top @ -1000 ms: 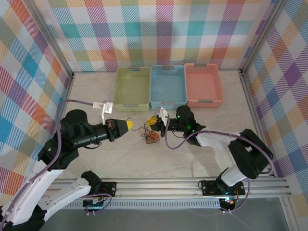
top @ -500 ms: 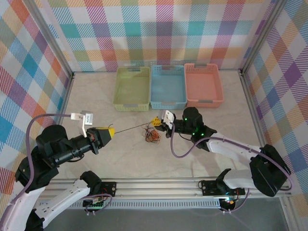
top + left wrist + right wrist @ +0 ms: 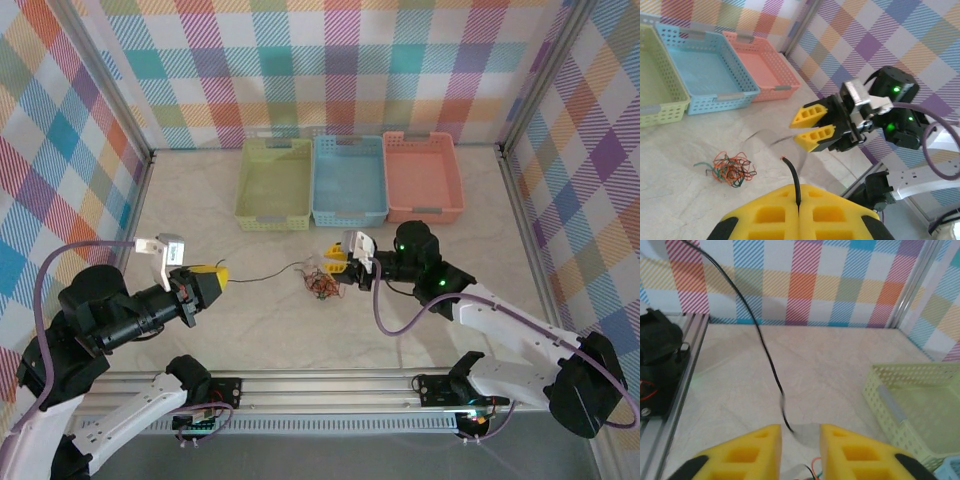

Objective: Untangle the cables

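We log the left gripper [image 3: 799,194] at bottom centre of its wrist view. Its yellow fingers are pressed together on the end of a black cable [image 3: 793,176], and a short stub rises from the seam. Its body is cut off by the frame edge.

Overhead, that cable runs rightward from the left gripper [image 3: 218,274] to the tangle of cables [image 3: 320,287], mid-frame on the table [image 3: 200,205].

The right gripper [image 3: 336,259] sits just upper right of the tangle, fingers parted with a plain gap between them. In its wrist view the black strand drops toward that gap, but its lower end blurs into a pale smear. We cannot tell whether it touches a finger.

The tangle shows orange-red and dark green; single strands are too fine to separate.
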Robot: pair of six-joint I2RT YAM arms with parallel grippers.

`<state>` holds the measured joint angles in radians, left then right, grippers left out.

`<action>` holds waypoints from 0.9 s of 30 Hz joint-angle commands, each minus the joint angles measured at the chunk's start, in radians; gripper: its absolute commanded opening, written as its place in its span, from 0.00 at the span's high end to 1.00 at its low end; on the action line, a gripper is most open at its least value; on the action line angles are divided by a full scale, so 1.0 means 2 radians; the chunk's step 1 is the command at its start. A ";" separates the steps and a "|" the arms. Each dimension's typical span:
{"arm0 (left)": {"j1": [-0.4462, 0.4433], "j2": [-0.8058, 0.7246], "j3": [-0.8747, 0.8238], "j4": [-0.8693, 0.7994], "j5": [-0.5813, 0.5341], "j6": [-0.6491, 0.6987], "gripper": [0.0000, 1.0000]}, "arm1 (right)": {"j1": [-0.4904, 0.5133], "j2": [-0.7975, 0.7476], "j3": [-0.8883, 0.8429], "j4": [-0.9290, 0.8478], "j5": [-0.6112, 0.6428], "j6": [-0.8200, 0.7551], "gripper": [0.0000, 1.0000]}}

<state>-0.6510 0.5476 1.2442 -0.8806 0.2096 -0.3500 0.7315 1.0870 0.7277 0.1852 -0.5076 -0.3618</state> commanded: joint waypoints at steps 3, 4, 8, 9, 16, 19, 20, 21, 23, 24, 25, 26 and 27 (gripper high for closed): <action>0.000 0.037 0.047 0.043 0.038 0.020 1.00 | -0.004 0.020 -0.025 0.007 -0.011 -0.003 0.42; 0.000 0.046 0.056 0.048 0.042 0.018 1.00 | -0.004 0.023 -0.032 0.020 -0.012 -0.001 0.39; 0.000 0.077 0.084 0.059 0.045 0.013 1.00 | -0.004 0.053 -0.052 0.069 -0.033 0.000 0.35; 0.000 0.084 0.091 0.059 0.046 0.014 1.00 | -0.004 0.068 -0.047 0.063 -0.049 -0.006 0.35; 0.000 0.116 0.121 0.064 0.042 0.020 1.00 | 0.001 0.172 -0.027 0.120 -0.142 -0.040 0.33; 0.000 0.129 0.134 0.062 0.046 0.021 1.00 | 0.015 0.212 -0.001 0.108 -0.165 -0.063 0.32; 0.000 0.132 0.136 0.063 0.047 0.022 1.00 | 0.019 0.223 0.009 0.097 -0.175 -0.070 0.31; 0.000 0.135 0.139 0.062 0.047 0.022 1.00 | 0.027 0.234 0.020 0.082 -0.181 -0.082 0.30; 0.000 0.139 0.143 0.061 0.048 0.022 1.00 | 0.039 0.250 0.029 0.080 -0.179 -0.096 0.30; 0.000 0.140 0.144 0.061 0.048 0.022 1.00 | 0.045 0.263 0.033 0.086 -0.180 -0.100 0.30; 0.000 0.140 0.145 0.061 0.047 0.021 1.00 | 0.050 0.273 0.038 0.091 -0.178 -0.100 0.30; 0.000 0.140 0.146 0.061 0.047 0.021 1.00 | 0.055 0.283 0.044 0.092 -0.173 -0.100 0.30; 0.000 0.141 0.146 0.062 0.048 0.021 1.00 | 0.060 0.292 0.051 0.094 -0.169 -0.099 0.32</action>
<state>-0.6510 0.8261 1.5078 -0.7795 0.2832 -0.3237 0.8276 1.6249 0.7887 0.3538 -0.7998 -0.5091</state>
